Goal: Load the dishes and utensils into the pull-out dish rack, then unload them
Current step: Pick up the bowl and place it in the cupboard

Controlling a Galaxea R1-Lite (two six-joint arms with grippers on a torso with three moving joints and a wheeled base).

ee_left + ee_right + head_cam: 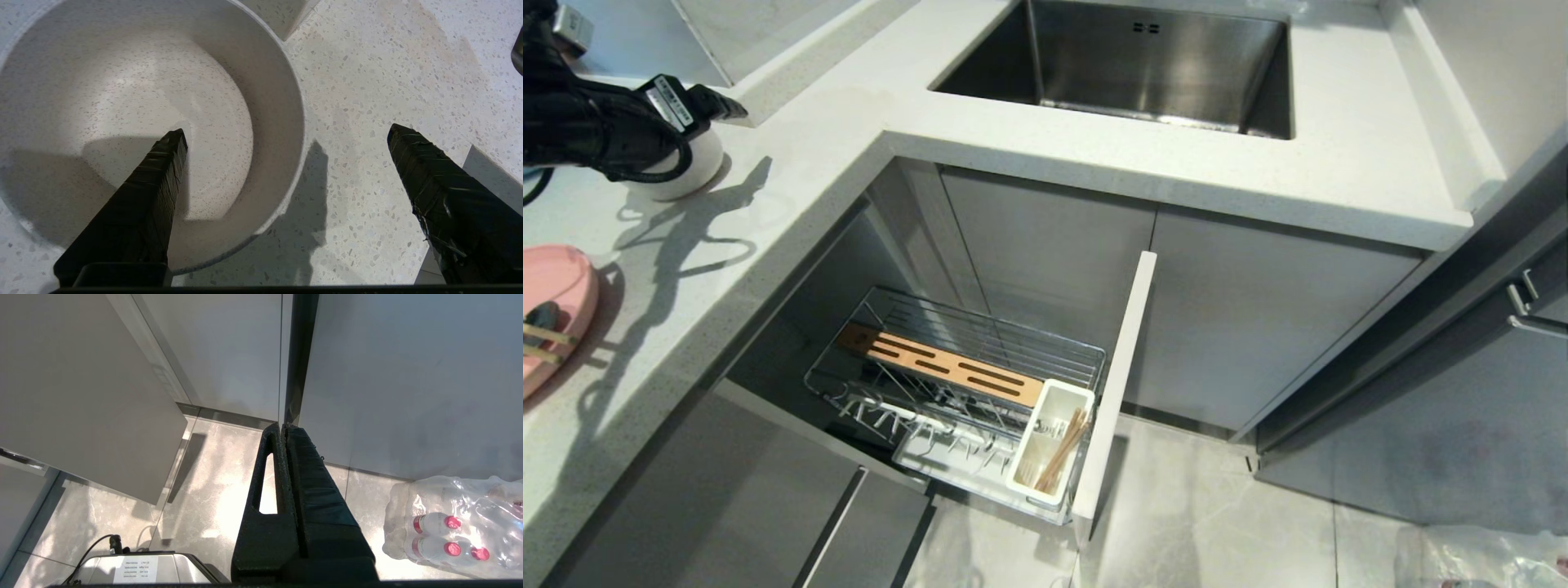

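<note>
The pink plate (551,306), with chopsticks (543,343) across it, is being shown at the counter's (792,188) left edge. Behind it, the cream-white bowl (261,102) is being straddled by the left gripper (286,136), fingers spread wide, one inside the rim, nothing held. Below the counter, the dish rack (980,384) is pulled out, more chopsticks (1062,451) standing in its white cup (1049,441). The right gripper (284,428) is hanging pressed closed over the floor (212,498).
</note>
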